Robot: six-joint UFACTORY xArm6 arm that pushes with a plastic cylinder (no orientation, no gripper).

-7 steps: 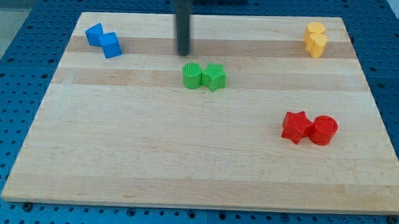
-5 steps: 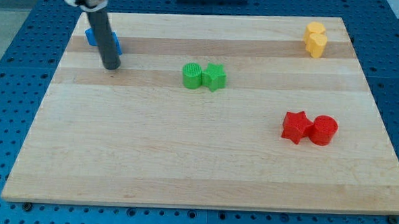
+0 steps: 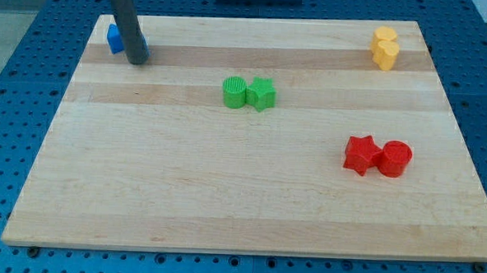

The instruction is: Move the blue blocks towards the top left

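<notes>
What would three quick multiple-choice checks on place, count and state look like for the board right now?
1. Where is my tip?
A. Beside the red blocks
B. At the blue blocks, near the view's top left
C. Between the green blocks

2. How many green blocks are on the board?
A. One
B. Two
C. Three

3. How do the blue blocks show?
A. Fully in view
B. Partly hidden behind the rod
C. Off the board

Answers:
1. B: my tip rests just to the view's bottom right of the blue blocks, far from the red blocks.
2. B: the green blocks are a pair, side by side near the middle of the board.
3. B: the rod covers part of the blue blocks, so only their left side and a sliver at the right show.
</notes>
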